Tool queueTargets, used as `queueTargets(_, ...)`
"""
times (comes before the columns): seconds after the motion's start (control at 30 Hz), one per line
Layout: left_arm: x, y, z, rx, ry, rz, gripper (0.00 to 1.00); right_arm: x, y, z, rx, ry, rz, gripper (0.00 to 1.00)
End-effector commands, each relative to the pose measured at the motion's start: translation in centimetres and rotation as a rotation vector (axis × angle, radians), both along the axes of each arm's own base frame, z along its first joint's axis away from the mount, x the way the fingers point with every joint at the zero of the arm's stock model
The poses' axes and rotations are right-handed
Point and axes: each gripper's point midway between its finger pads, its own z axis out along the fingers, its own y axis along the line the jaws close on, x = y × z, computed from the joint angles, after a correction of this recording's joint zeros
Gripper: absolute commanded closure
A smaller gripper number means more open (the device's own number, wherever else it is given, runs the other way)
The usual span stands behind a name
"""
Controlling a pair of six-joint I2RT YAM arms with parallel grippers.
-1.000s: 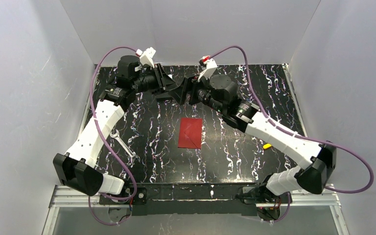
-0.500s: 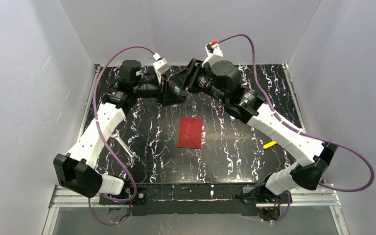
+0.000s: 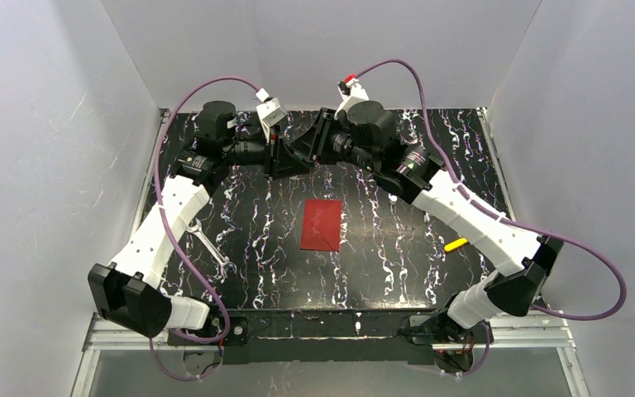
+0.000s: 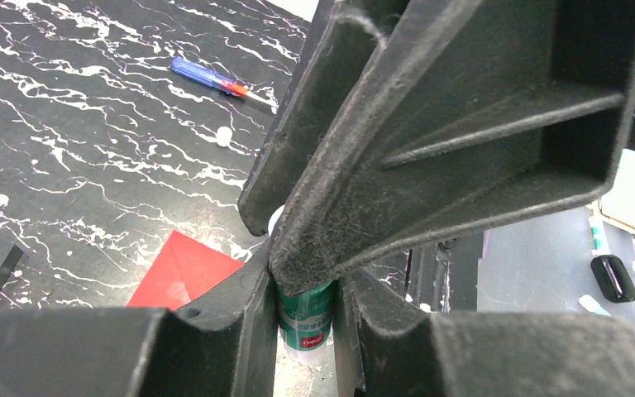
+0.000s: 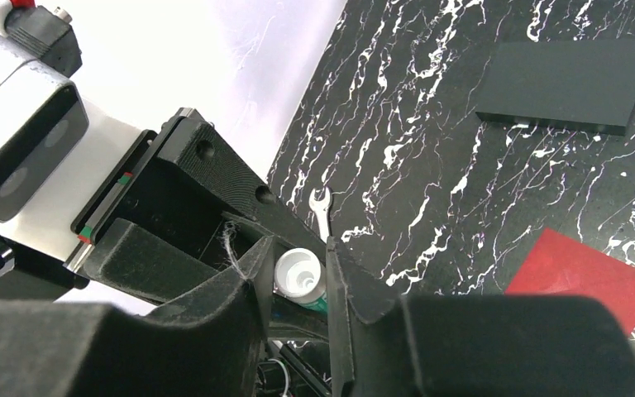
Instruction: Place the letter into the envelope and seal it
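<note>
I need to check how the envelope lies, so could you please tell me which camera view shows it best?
The top external view: the envelope lies whole and uncovered on the table. The left wrist view shows only one red corner near the glue stick; the right wrist view shows a larger part, its lower edge hidden.

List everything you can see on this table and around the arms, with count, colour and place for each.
envelope: one, red, lying flat at the table's middle.
letter: none visible in any view.
glue stick: one, green and white, held in the left hand.
wrench: one, silver, left side near the left arm.
screwdriver: one, blue and red handle, seen only by the left wrist camera.
small yellow object: one, right side, too small to identify.
block: one, black, flat, apart from the envelope.
table: one, black with white veins.
left hand: one, black, shut on the glue stick's body.
right hand: one, black, closing on its white cap end.
</note>
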Motion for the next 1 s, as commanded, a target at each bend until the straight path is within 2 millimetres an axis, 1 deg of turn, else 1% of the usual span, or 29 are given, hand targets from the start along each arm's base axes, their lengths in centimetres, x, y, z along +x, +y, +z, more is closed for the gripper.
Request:
queueTargets(0.0,-0.7,0.2,2.0,-0.032,-0.052,0.004,1.00,-0.5,0.2,1.7,0.018,-0.028,0.031,0.68)
queueTargets(0.07,-0.8,0.1,2.1,-0.039,-0.033,0.009,1.00,-0.5,0.2,1.8,0.014,-0.035,0.034,0.68)
queueTargets(0.17,-0.8,0.1,2.5,-0.048,-0.026,0.011,1.00,-0.6,0.2,1.7,0.002,-0.042,0.046,0.64)
queueTargets(0.23,-0.8,0.0,2.7,-0.053,-0.014,0.009,1.00,-0.8,0.4,1.7,-0.005,-0.054,0.067,0.64)
queueTargets(0.33,-1.0,-0.1,3.1,-0.059,0.028,-0.001,1.00,-1.3,0.5,2.0,-0.016,-0.082,0.111,0.76)
queueTargets(0.37,-0.9,-0.1,3.2,-0.061,0.050,0.003,1.00,-1.4,0.5,2.2,-0.021,-0.090,0.128,0.78)
queueTargets(0.4,-0.9,-0.1,3.3,-0.065,0.071,-0.002,1.00,-1.6,0.3,2.5,-0.026,-0.098,0.143,0.83)
queueTargets(0.5,-2.1,-0.4,4.0,-0.100,0.102,-0.069,1.00,-1.7,-0.6,3.9,0.013,-0.151,0.170,0.98)
queueTargets(0.57,-2.9,-0.5,4.8,-0.136,0.096,-0.113,1.00,-1.6,-1.3,5.0,0.076,-0.190,0.220,0.99)
queueTargets(0.6,-3.3,-0.6,5.5,-0.157,0.082,-0.141,1.00,-1.8,-1.6,6.0,0.123,-0.226,0.268,0.99)
queueTargets(0.63,-3.7,-0.6,6.0,-0.176,0.079,-0.171,1.00,-1.9,-2.0,6.6,0.157,-0.251,0.307,0.99)
queueTargets(0.67,-4.2,-0.7,6.6,-0.192,0.085,-0.198,1.00,-2.4,-2.4,7.2,0.187,-0.290,0.358,0.99)
queueTargets(0.7,-4.7,-0.7,7.3,-0.211,0.066,-0.232,1.00,-3.1,-2.6,7.9,0.217,-0.340,0.418,0.99)
queueTargets(0.77,-5.5,-0.6,8.1,-0.225,0.065,-0.271,1.00,-4.7,-3.2,8.9,0.257,-0.424,0.524,0.99)
queueTargets(0.8,-5.9,-0.5,8.6,-0.227,0.054,-0.286,1.00,-5.6,-3.4,9.1,0.270,-0.460,0.576,0.99)
queueTargets(0.93,-7.0,-0.2,9.9,-0.233,0.017,-0.330,1.00,-7.7,-3.6,8.8,0.269,-0.523,0.736,0.99)
queueTargets(0.97,-7.3,-0.1,10.2,-0.234,0.001,-0.338,1.00,-8.5,-3.7,8.9,0.275,-0.541,0.792,0.99)
